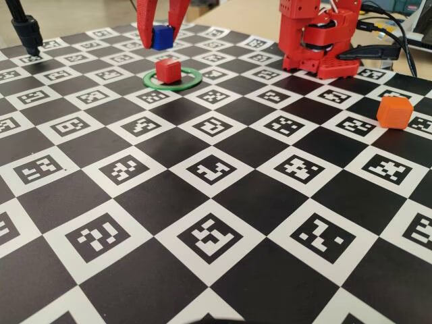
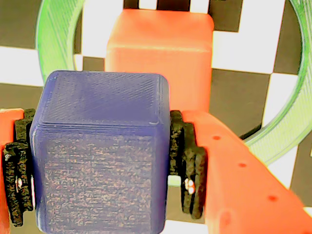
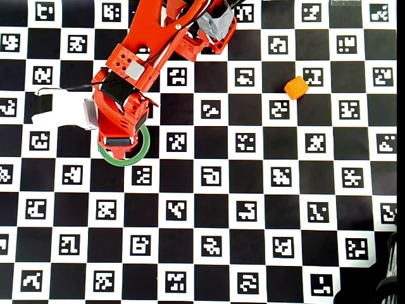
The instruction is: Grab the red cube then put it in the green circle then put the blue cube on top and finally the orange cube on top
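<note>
Second step in hand: blue cube (image 1: 162, 37) clamped between the two fingers of the gripper (image 1: 163, 42), held in the air at the far left of the checkered board (image 1: 223, 223) in the fixed view. Black pads (image 2: 187, 161) pressed against both side faces of the blue cube in the wrist view, top and front faces left bare.

Red cube (image 1: 168, 69) already seated inside the green circle (image 1: 150, 82), flat on the board, a little toward the far side of the ring. Clear gap between the two cubes in the fixed view, the blue one above and slightly farther back and left. In the wrist view, red cube (image 2: 161, 53) just beyond the blue one (image 2: 100, 151), with the green circle (image 2: 53, 44) curving round on both sides. From overhead, ring (image 3: 140, 152) half hidden under the arm (image 3: 126, 95), both cubes out of sight there.

Orange cube (image 1: 394, 111) untouched, well apart on the right of the board in the fixed view, near the right edge; upper right from overhead (image 3: 295, 87).

Next move, by judgement: a small shift toward the near side to bring the blue cube squarely over the red one, faces lined up, then a slow straight descent until the two meet. Release only once resting flat; any offset or tilt likely to tip the blue cube off or nudge the red one out of the ring. Orange cube last.
</note>
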Controlling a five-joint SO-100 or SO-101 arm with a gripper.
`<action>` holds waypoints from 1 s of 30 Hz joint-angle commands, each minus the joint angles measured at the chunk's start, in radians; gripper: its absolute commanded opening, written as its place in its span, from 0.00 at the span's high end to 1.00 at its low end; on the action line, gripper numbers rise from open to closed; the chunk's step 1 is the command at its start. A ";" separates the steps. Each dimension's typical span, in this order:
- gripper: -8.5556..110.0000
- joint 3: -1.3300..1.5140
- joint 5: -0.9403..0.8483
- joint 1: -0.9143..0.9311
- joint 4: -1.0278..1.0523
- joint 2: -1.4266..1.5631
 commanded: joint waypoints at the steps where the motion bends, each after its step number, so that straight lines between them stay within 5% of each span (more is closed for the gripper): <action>1: 0.89 -0.015 -0.009 0.018 -0.012 0.054; 30: 0.89 0.054 -0.017 0.032 -0.052 0.072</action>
